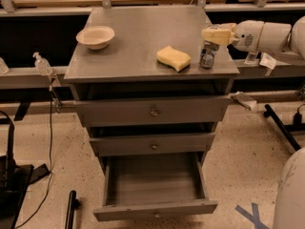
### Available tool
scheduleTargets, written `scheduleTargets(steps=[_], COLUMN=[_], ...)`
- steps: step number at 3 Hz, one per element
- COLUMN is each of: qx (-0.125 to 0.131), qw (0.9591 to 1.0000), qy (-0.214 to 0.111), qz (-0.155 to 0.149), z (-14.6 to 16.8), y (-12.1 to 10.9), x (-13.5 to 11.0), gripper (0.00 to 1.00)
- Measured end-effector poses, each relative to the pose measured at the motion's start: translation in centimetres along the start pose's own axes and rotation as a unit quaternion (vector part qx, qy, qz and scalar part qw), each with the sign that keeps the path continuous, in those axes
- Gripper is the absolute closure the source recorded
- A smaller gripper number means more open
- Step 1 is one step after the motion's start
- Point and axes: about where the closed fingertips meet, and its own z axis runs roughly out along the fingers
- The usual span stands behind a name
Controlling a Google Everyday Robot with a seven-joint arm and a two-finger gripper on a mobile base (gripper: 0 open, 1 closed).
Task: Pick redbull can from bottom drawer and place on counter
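Observation:
The redbull can (208, 55) stands upright on the counter (143, 32), near its right front edge and just right of a yellow sponge (173, 57). My gripper (215, 35) comes in from the right on its white arm (262, 36). It sits around the upper part of the can. The bottom drawer (155, 209) is pulled open and its inside shows nothing in it. The two drawers above it are closed.
A tan bowl (96, 36) sits at the counter's back left. A wooden bench runs behind the cabinet. A small clear bottle (42, 64) stands on the rail at the left. My white base (290, 194) is at the lower right.

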Motion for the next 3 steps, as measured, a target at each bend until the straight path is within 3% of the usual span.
scheduleTargets(steps=[1,2,3], qx=[-0.003,-0.006,-0.009], qw=[1.0,1.0,1.0], qy=[0.0,0.0,0.001], qz=[0.001,0.001,0.002], z=[0.36,0.83,1.12], y=[0.14,0.3,0.41], x=[0.03,0.08,0.12], gripper=[0.51,0.2,0.0])
